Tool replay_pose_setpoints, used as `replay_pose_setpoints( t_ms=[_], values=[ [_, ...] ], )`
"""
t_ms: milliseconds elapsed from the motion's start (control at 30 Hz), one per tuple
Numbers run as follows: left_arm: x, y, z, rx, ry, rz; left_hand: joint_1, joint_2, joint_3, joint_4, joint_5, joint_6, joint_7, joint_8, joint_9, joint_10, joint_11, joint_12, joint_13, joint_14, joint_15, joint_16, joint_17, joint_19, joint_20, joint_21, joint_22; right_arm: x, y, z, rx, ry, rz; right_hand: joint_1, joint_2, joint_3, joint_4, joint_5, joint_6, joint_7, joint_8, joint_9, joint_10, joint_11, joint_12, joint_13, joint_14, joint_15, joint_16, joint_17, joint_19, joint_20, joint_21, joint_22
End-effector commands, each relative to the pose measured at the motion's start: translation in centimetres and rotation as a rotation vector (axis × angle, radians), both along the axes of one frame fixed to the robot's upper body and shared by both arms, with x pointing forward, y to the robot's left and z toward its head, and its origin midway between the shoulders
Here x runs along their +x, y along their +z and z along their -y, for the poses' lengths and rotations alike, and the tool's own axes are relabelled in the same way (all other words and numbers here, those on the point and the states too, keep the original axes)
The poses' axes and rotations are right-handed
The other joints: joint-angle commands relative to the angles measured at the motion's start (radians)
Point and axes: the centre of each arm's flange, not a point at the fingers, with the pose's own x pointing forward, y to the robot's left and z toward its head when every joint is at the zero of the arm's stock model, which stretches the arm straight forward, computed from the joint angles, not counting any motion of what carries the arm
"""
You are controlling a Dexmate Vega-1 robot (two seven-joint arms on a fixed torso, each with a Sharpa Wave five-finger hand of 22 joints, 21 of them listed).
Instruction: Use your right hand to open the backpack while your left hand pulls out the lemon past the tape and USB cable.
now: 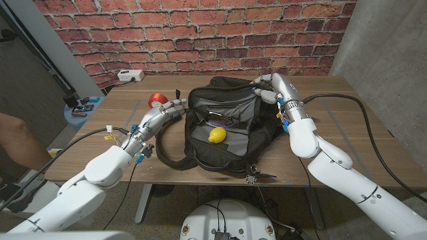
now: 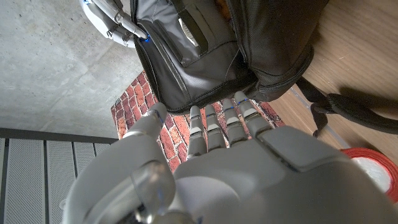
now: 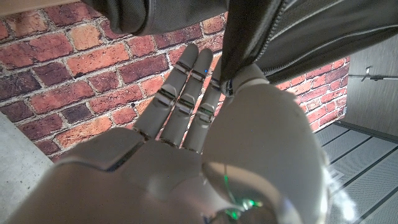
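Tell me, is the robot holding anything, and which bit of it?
The right hand pinches the backpack by the zipper edge of its opening. The left hand holds nothing, its fingers straight beside the bag.

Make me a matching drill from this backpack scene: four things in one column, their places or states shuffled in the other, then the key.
1. lemon
2. red tape roll
3. right hand
4. left hand

A. holds the bag's rim at its far right
B. fingers spread beside the bag's left side
C. inside the open backpack
D. on the table left of the bag

Pairs: 1-C, 2-D, 3-A, 4-B
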Motion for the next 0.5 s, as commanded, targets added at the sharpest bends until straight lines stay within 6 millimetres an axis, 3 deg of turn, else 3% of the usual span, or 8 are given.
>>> replay_pose_setpoints(
  t_ms=[33,67,500],
  values=[
    [-0.5,0.4,0.4,0.048,0.007,0.036,0.011,-0.010,-0.008,-0.009,0.009,0.032,0.003,0.008,0.001,0.034,-0.005,0.010,0.004,0.042,-0.016,0.016,0.007,0.037,-0.007,0.018,0.006,1.0,0.5,0.2,0.018,-0.017,0.001,0.010,0.001,-0.006,0.004,0.005,0.003,0.007,-0.001,0.004,0.005,-0.001,0.005,0.006,0.012,-0.109,-0.006,0.005,-0.004,-0.051,0.007,0.003],
    [-0.4,0.6,0.5,0.053,0.007,0.042,0.014,-0.010,-0.009,-0.012,0.010,0.037,0.004,0.007,0.001,0.044,-0.014,0.013,0.004,0.049,-0.017,0.018,0.008,0.042,-0.007,0.020,0.007,1.1,0.6,0.2,0.017,-0.020,0.001,0.010,0.001,-0.006,0.004,0.005,0.003,0.008,-0.001,0.004,0.006,0.000,0.005,0.006,0.012,-0.109,-0.006,0.005,-0.005,-0.051,0.007,0.003],
    [0.7,2.5,2.5,0.126,-0.045,0.069,0.032,-0.021,-0.013,-0.033,0.013,0.057,0.010,0.004,0.001,0.063,-0.012,0.014,0.006,0.069,-0.025,0.020,0.006,0.054,-0.009,0.027,0.010,2.3,1.0,1.2,0.044,-0.044,-0.018,0.015,0.003,-0.013,0.004,0.005,0.003,0.006,-0.004,0.004,0.005,0.002,0.004,0.007,0.013,-0.109,-0.009,0.007,-0.005,-0.051,0.009,0.003]
  ],
)
